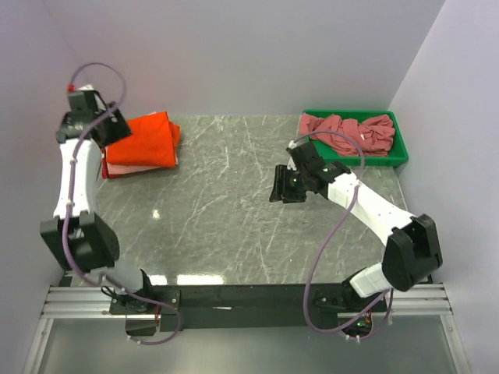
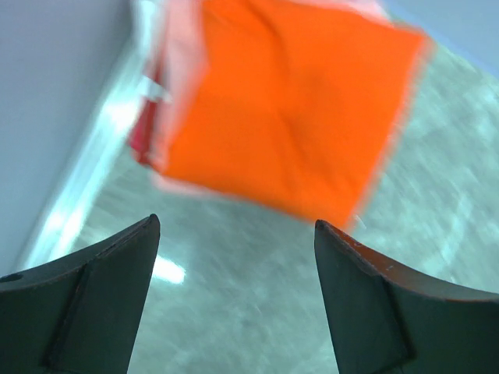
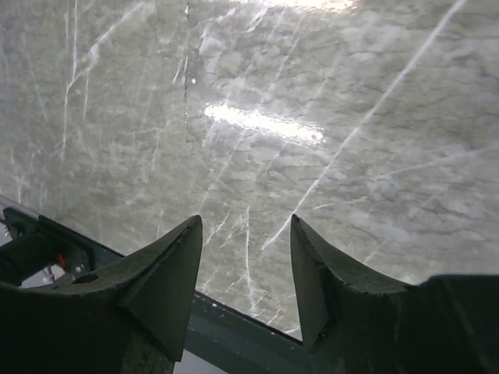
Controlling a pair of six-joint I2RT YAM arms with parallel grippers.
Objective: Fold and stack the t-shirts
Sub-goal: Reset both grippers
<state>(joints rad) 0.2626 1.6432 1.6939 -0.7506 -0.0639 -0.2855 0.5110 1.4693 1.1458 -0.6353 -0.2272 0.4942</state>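
Note:
A folded bright orange t-shirt (image 1: 143, 139) lies at the far left of the table on top of a folded salmon-pink t-shirt (image 1: 125, 167) whose edge shows beneath it. In the left wrist view the orange t-shirt (image 2: 288, 109) lies beyond the fingertips, with pink cloth (image 2: 173, 62) along its left side. My left gripper (image 1: 113, 127) hovers at the stack's left end, open and empty (image 2: 237, 226). Crumpled rose-mauve t-shirts (image 1: 348, 132) fill the green bin. My right gripper (image 1: 284, 189) hangs over the table's middle right, open with only marble between its fingers (image 3: 245, 222).
The green plastic bin (image 1: 398, 156) stands at the far right corner. The grey marble table (image 1: 226, 210) runs between the stack and the bin. White walls close in on the left, back and right. A black rail (image 1: 249, 296) runs along the near edge by the arm bases.

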